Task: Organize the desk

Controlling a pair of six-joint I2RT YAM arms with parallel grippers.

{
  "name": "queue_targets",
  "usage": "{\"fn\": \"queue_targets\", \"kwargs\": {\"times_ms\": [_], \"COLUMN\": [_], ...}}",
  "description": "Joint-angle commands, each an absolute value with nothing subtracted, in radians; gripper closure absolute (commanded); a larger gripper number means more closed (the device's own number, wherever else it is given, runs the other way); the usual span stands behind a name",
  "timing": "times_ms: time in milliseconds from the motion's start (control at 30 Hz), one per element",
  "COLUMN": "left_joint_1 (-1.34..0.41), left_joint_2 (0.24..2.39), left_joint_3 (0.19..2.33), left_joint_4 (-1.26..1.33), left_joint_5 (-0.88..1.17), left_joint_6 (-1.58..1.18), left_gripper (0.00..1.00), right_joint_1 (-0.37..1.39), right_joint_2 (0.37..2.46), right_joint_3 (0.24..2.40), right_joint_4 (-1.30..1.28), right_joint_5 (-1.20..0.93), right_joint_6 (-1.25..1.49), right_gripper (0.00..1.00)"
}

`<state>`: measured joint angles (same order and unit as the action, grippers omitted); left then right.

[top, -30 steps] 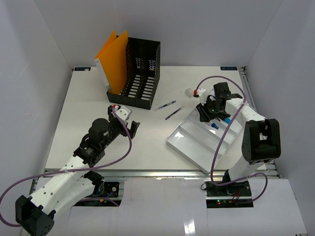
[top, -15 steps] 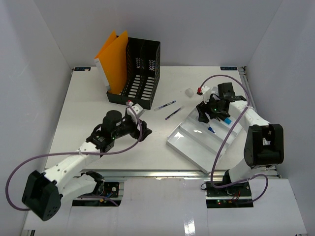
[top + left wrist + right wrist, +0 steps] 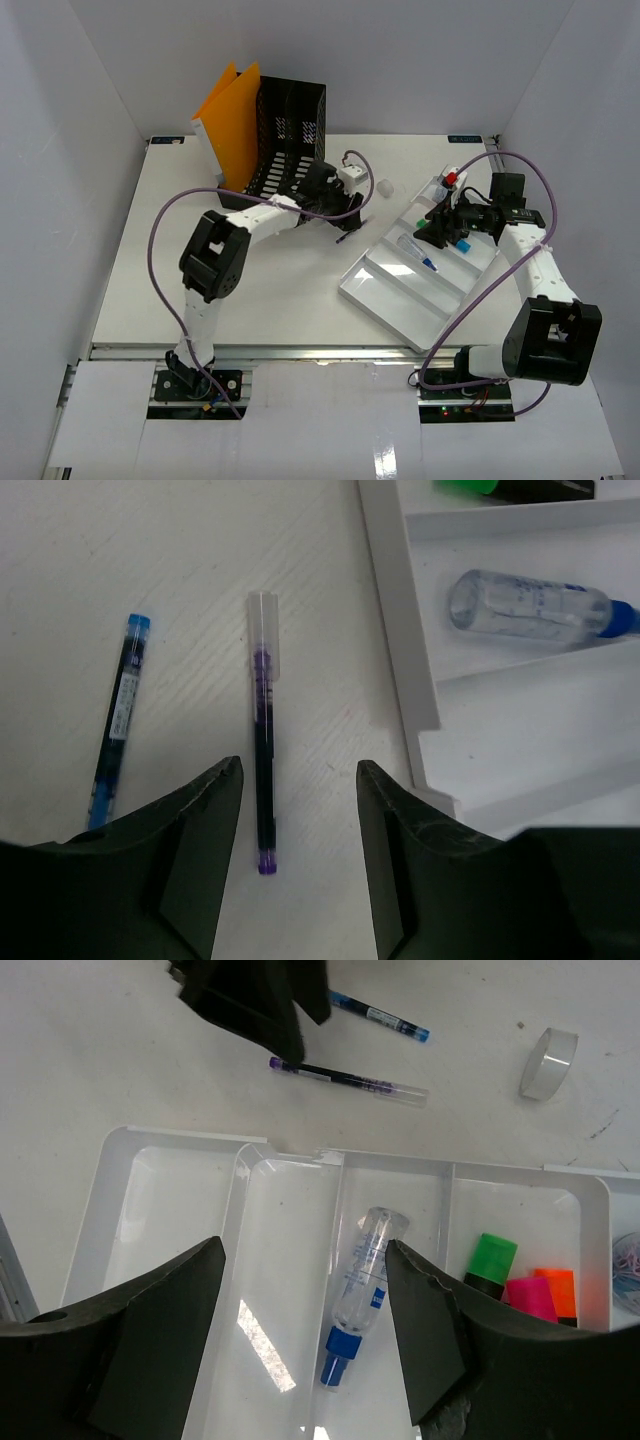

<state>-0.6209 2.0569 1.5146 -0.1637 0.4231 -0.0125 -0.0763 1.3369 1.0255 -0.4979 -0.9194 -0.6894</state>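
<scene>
Left gripper (image 3: 300,770) sits low over the desk (image 3: 290,300), jaws spread, w/ the purple pen (image 3: 264,780) lying lengthwise btwn them and not touched. Right gripper (image 3: 305,1250) hangs above the tray (image 3: 180,1138), jaws also apart, nothing in them.

Going big to small: the desk is the wide white top under everything, w/ a metal rail on the near edge. The tray lies angled on its right half. A black file rack (image 3: 290,130) stands at the back left, w/ an orange folder (image 3: 232,120) at its left side; can't tell if it's in a slot or leaning beside it. A clear bottle (image 3: 362,1290) lies in one tray compartment, and the highlighters (image 3: 530,1295) lie in the next. Loose on the desk, just outside the tray: the purple pen, a blue pen (image 3: 118,725) near it, and a tape ring (image 3: 548,1062) further off.

What could go wrong, as I see it:
- The jaws straddle the pen's tip end, not its middle, so a pinch there prob. lets the long capped end droop or swing.
- The pen is thin, round and flat on the top. If the fingers stop too high they miss it, and too low they scrape the desk. It also lies nearer one finger, so it may roll.
- The tray wall is close to one finger and the blue pen is near the other, so either could get nudged.
- Both arms are working the same patch, w/ cables trailing. A lift toward the tray could clip the right gripper.
</scene>
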Motion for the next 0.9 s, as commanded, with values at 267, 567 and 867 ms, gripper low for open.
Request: {"fn": "queue_targets", "kwargs": {"times_ms": [267,567,867], "left_joint_1": [-0.739,-0.765,-0.769], "left_joint_2": [2.250,2.276,2.257], "left_joint_3": [1.787,1.787,1.745], "left_joint_4": [-0.360,-0.370,-0.376], "left_joint_5": [0.046,-0.062,-0.072], "left_joint_6": [0.158,0.209,0.201], "left_gripper": [0.41,0.55,0.87], "right_joint_1": [-0.097,-0.105,-0.115], "right_joint_2": [1.318,1.326,1.331], "right_joint_3": [1.009,1.008,1.009], "right_joint_4": [-0.502,-0.505,-0.508], "right_joint_5": [-1.043,-1.054,-1.063], "right_joint_6": [-0.724,-0.723,-0.718], "right_gripper": [0.29,0.30,0.30]}}
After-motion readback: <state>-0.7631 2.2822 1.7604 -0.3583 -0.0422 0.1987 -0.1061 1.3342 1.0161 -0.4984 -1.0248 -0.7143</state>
